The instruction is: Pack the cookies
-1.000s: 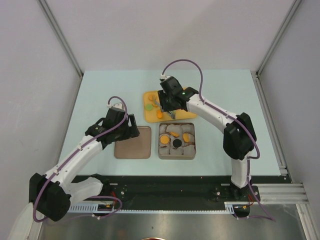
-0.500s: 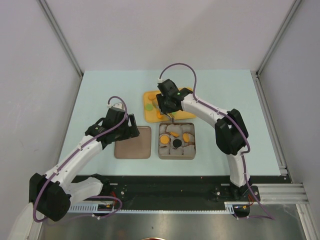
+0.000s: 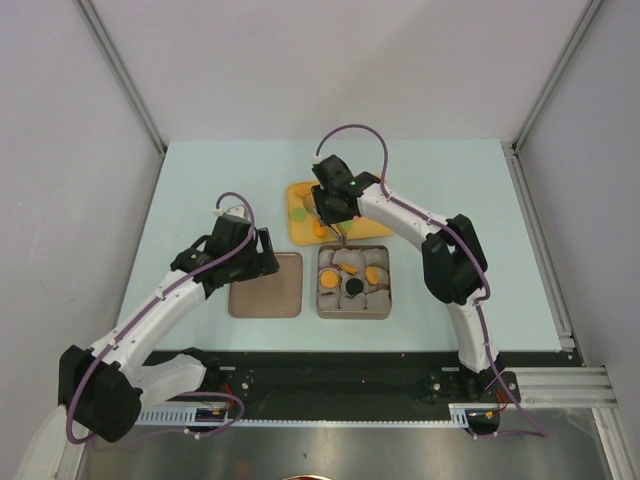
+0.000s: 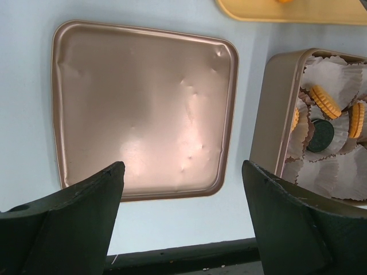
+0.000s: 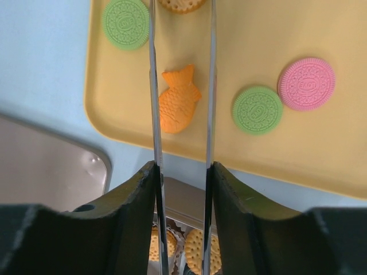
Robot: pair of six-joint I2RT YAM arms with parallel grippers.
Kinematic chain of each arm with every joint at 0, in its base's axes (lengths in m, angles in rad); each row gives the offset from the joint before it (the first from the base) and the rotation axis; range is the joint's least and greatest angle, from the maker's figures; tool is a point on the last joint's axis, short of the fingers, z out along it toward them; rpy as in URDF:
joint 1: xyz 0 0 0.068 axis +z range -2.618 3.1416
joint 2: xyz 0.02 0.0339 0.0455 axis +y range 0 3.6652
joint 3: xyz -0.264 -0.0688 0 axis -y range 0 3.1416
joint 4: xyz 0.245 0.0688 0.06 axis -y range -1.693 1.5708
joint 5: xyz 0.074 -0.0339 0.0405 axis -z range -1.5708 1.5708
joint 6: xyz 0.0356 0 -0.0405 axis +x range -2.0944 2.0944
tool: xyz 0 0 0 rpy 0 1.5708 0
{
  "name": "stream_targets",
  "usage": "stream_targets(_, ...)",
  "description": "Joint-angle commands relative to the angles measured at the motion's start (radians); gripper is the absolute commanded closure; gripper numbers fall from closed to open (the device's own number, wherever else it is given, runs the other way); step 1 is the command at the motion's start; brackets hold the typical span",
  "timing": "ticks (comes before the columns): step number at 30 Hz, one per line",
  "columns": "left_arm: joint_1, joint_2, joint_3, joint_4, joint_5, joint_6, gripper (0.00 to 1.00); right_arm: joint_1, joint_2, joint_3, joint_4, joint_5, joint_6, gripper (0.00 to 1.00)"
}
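The right claw (image 5: 181, 23) holds metal tongs, one arm on each side of the orange fish cookie (image 5: 178, 100) on the yellow tray (image 5: 258, 34), beside green cookies (image 5: 257, 110) and a pink cookie (image 5: 306, 83). It has slid left a little. In front of the tray, the tin (image 3: 353, 314) holds more cookies. The left claw (image 4: 182, 172) hangs spread wide over the lid (image 4: 143, 109). The stamps on the cookies are too small to read.

Bright, even, soft-shadowed light; mild glare sheens the dented metal lid (image 4: 143, 143).
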Motion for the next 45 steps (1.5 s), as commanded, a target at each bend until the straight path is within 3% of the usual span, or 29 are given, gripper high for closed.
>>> stream_targets(1,0.007,-0.01,-0.005,0.028,0.005,0.008,0.12,-0.01,-0.013,0.04,-0.01,0.011,-0.01,0.62)
stream_targets(4,0.007,-0.01,-0.005,0.028,0.007,0.006,0.12,-0.011,-0.054,0.012,-0.002,0.028,-0.012,0.67)
stream_targets(11,0.007,-0.015,-0.007,0.028,0.008,0.006,0.12,-0.018,-0.201,-0.046,-0.019,0.073,-0.02,0.69)
stream_targets(28,0.007,0.005,-0.009,0.052,0.028,-0.001,0.12,0.056,-0.836,-0.491,-0.206,0.205,0.086,0.69)
stream_targets(45,0.007,0.016,-0.018,0.062,0.042,-0.004,0.12,0.203,-1.016,-0.703,-0.301,0.266,0.273,0.69)
